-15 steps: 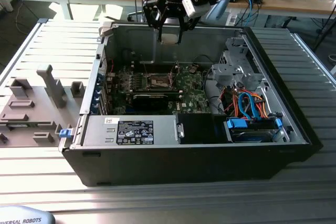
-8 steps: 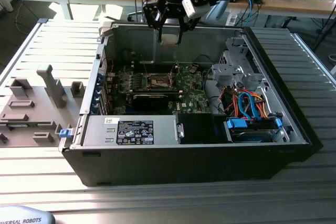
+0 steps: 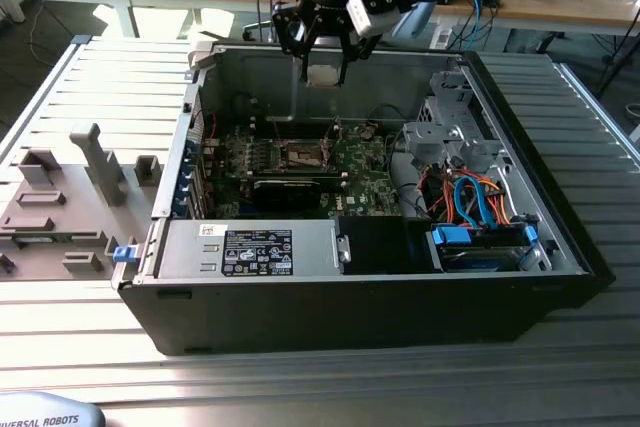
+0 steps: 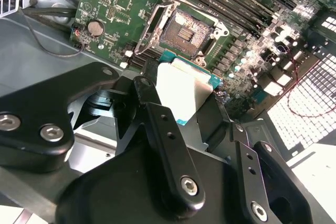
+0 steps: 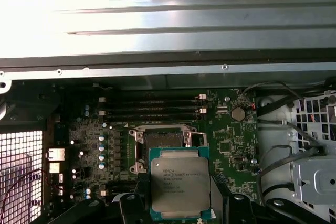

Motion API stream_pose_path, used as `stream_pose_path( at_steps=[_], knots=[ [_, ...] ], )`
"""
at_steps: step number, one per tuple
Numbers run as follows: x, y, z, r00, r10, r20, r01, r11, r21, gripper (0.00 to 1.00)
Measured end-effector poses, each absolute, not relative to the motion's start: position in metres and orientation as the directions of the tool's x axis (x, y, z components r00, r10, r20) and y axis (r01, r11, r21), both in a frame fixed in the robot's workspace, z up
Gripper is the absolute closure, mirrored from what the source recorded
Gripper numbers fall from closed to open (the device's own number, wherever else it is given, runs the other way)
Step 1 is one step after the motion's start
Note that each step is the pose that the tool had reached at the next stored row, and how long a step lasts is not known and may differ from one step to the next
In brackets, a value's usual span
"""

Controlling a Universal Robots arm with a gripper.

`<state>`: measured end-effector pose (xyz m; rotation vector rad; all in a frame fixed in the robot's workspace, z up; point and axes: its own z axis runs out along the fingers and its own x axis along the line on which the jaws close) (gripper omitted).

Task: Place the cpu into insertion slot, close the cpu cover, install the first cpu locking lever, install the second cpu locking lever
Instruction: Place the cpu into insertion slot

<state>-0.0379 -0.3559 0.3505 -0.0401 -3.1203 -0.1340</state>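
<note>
My gripper hangs above the open computer case and is shut on the cpu, a flat square chip with a silver top and a green edge. In the second wrist view the cpu sits between the two black fingers. The insertion slot is a dark square socket on the green board, below the chip and uncovered. In the first wrist view the cpu hides the near part of the insertion slot. Silvery metalwork rims the slot; I cannot tell the cpu cover or the locking levers apart from it.
The case walls ring the board. A long black card lies just in front of the slot, memory slots behind it. A power supply and a drive cage with blue and orange cables fill the near side.
</note>
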Motion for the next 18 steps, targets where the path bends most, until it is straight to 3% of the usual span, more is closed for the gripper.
stream_pose_path(
  at_steps=[18],
  knots=[
    [-0.0379,-0.3559,0.3463,-1.000,0.025,0.019,0.026,0.996,0.085,0.46]
  ],
)
